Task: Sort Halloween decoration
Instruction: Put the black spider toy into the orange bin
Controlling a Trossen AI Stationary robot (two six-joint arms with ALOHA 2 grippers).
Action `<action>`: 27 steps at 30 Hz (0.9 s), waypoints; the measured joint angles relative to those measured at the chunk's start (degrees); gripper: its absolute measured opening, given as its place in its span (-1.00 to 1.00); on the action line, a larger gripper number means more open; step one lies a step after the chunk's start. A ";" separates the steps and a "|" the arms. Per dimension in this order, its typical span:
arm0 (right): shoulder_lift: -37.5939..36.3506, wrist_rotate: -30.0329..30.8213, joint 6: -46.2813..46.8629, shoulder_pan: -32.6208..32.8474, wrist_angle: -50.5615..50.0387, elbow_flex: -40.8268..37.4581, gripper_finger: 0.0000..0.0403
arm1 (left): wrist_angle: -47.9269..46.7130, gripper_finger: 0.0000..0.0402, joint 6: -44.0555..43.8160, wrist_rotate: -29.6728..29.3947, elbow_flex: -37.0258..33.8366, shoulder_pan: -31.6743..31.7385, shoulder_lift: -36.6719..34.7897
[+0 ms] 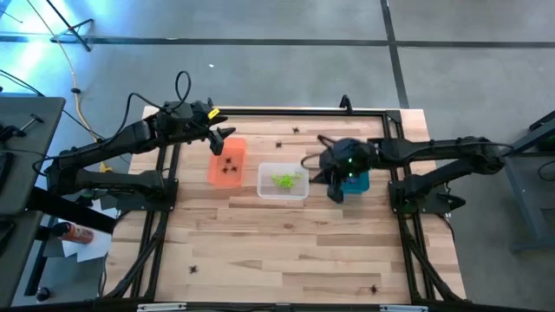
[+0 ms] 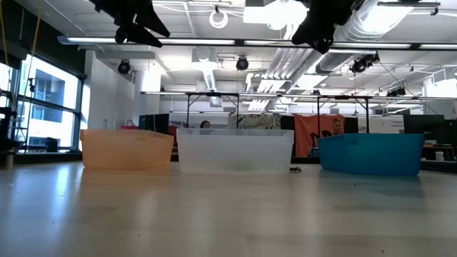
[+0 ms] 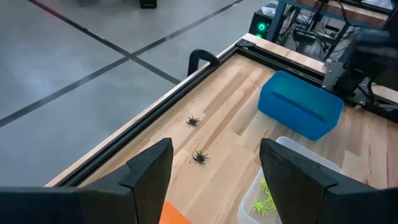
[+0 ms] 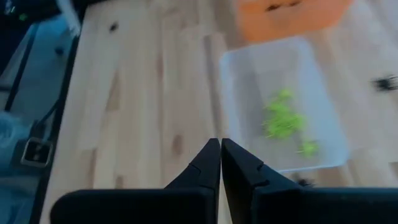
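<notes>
Three bins stand in a row. The orange bin (image 1: 226,162) holds black decorations. The clear bin (image 1: 283,180) holds lime green ones (image 4: 283,118). The teal bin (image 2: 371,152) is partly hidden under my right arm in the high view. Loose black decorations (image 3: 200,156) lie on the wood near the far edge. My left gripper (image 3: 214,168) hangs open over the orange bin's far end, holding nothing. My right gripper (image 4: 220,155) is shut and raised, between the clear and teal bins (image 1: 334,195). I see nothing between its fingers.
More black decorations lie near the table's front edge (image 1: 192,269) (image 1: 375,288), and one lies between the clear and teal bins (image 2: 295,170). A black frame rail (image 3: 155,109) runs along the far edge. The near half of the wooden table (image 1: 286,251) holds only those two.
</notes>
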 joint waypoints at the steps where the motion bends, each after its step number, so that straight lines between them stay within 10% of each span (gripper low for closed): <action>1: 0.48 -0.03 0.11 0.88 -0.06 0.03 -0.94 | 0.12 0.13 0.00 0.00 0.00 0.00 0.00; 17: 15.89 6.27 -17.85 3.03 -7.85 0.07 -0.12 | 0.35 0.13 -0.02 0.07 0.00 0.00 0.00; 27: 21.24 6.88 -31.08 -3.83 -4.04 -1.83 -0.03 | 0.35 0.13 0.00 0.07 0.00 0.00 0.00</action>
